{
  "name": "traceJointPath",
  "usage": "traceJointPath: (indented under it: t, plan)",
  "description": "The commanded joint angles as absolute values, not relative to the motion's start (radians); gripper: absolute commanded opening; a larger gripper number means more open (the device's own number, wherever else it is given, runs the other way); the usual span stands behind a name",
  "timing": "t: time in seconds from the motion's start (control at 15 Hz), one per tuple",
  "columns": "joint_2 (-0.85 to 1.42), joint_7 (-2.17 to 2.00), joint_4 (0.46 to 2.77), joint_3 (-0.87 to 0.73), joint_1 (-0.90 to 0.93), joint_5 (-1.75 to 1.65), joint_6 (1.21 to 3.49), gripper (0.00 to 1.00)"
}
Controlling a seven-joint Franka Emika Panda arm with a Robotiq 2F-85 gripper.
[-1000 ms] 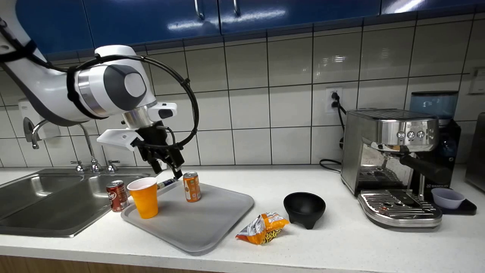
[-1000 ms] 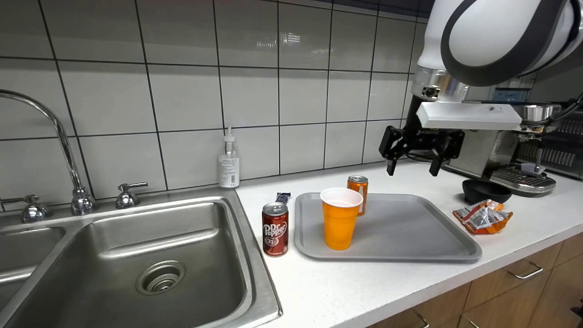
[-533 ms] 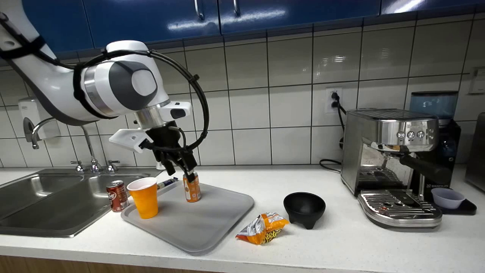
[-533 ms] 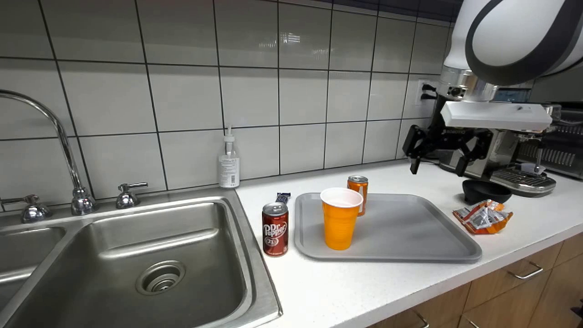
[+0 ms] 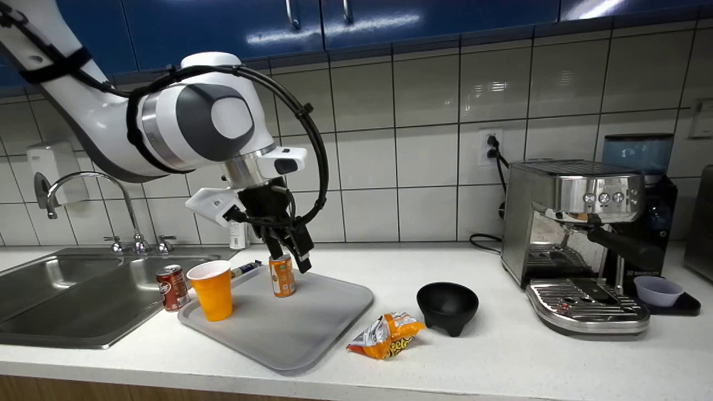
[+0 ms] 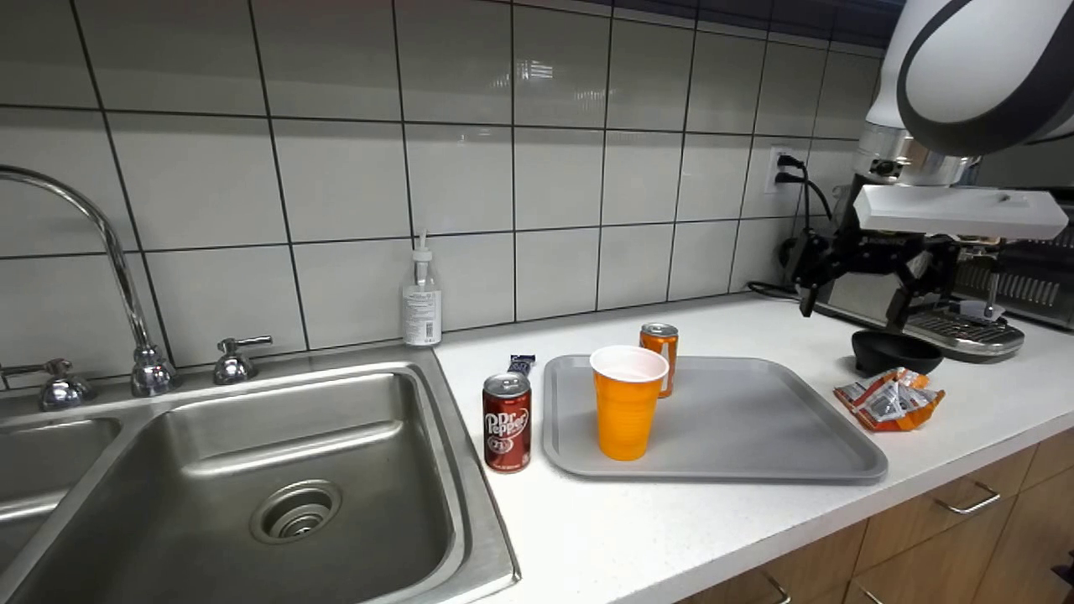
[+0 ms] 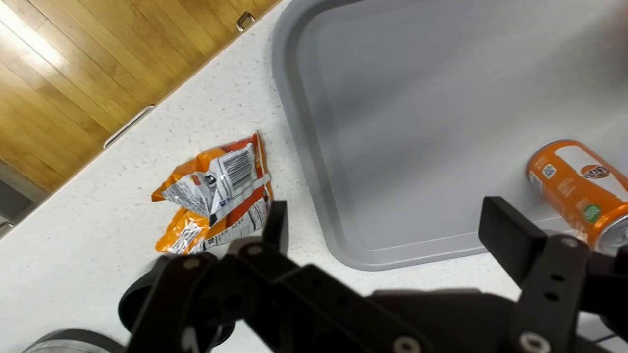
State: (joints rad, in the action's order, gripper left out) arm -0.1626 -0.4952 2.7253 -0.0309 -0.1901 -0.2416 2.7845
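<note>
Gripper: we see the gripper (image 7: pixel 395 230) in the air above the counter (image 5: pixel 501 356), its jaws wide apart, with a corner of the tray (image 7: pixel 407 147) showing through the gap in the wrist view.
Orange can: it is on the tray, near the back edge; in the wrist view we find the orange can (image 7: pixel 579 191) outside the gap, beyond the right-hand jaw. In an exterior view the orange can (image 6: pixel 659 336) stands well apart from the gripper.
Can's axis: upright, long axis vertical, silvery lid up; in the wrist view we see it slanted, lid toward the lower right corner.
Chip bag: the chip bag (image 7: pixel 221 196) lies on the counter past the tray's end, also outside the gap; in the wrist view the left-hand jaw overlaps its edge, while in an exterior view we see the chip bag (image 5: pixel 386 336) well below the gripper.
Bag's axis: aslant in that exterior view, a pointed corner toward the tray, the orange end toward the black bowl (image 5: pixel 447 306); in the wrist view we see its barcode facing up.
Tray's sink end: the orange cup (image 6: pixel 628 411) stands upright there; the Dr Pepper can (image 6: pixel 507 428) stands between tray and sink (image 6: pixel 478 512).
</note>
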Motion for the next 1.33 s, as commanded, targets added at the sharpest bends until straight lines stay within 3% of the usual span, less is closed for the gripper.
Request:
traceJointPath:
  t: [0.0, 0.53, 1.27]
  plan:
    - [-0.158, -0.482, 2.716, -0.041, -0.235, -0.266, 2.787, 1.00]
    - [-0.039, -0.500, 2.634, -0.088, -0.278, -0.352, 2.792, 1.00]
    - [0.193, -0.490, 2.461, -0.239, -0.188, -0.352, 2.803, 1.00]
